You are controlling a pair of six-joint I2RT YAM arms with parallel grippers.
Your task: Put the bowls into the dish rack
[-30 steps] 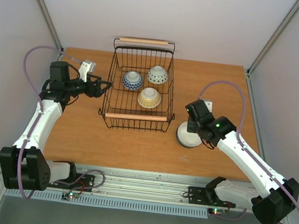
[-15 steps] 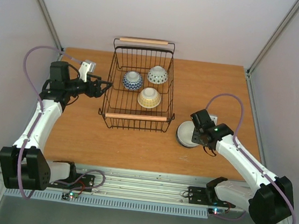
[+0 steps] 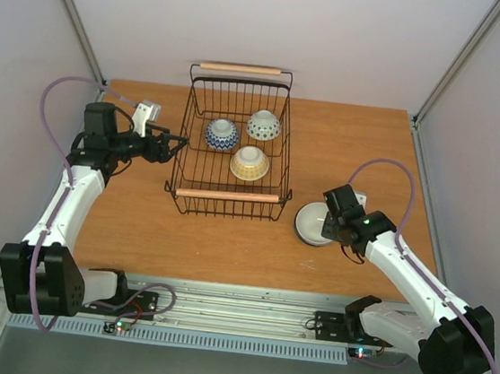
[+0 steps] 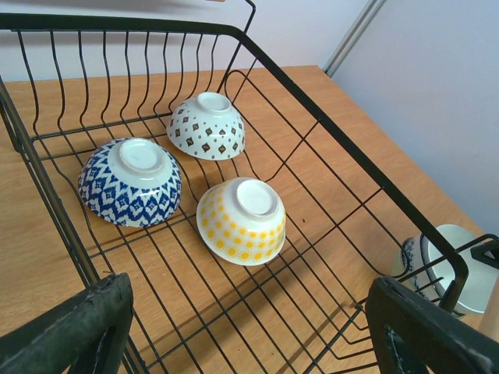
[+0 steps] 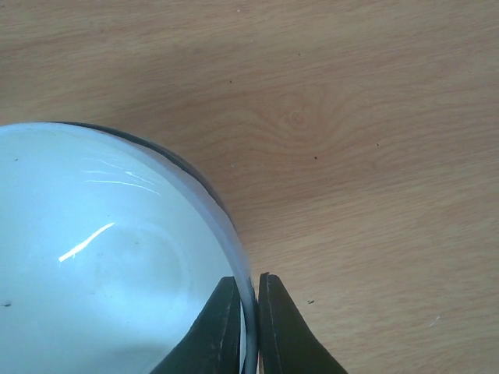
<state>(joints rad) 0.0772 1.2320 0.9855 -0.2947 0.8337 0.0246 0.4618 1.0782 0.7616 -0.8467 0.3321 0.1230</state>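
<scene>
The black wire dish rack (image 3: 185, 148) stands mid-table with three bowls upside down in it: a blue-patterned one (image 3: 222, 133), a white one with dark diamonds (image 3: 263, 124) and a yellow-dotted one (image 3: 249, 163). They also show in the left wrist view: blue (image 4: 130, 181), white (image 4: 206, 126), yellow (image 4: 241, 220). A white bowl (image 3: 314, 223) sits upright on the table right of the rack. My right gripper (image 5: 249, 300) is shut on its rim (image 5: 234, 234), one finger inside, one outside. My left gripper (image 3: 175, 146) is open and empty at the rack's left wall.
The rack has two wooden bar handles, near (image 3: 227, 195) and far (image 3: 240, 69). The wooden table (image 3: 355, 140) ends at grey walls left and right. In the left wrist view the white bowl (image 4: 460, 265) shows beyond the rack's corner.
My right arm has drawn in and lowered its gripper onto the white bowl's right rim and shut on it. The left arm and the rack's bowls have not moved.
</scene>
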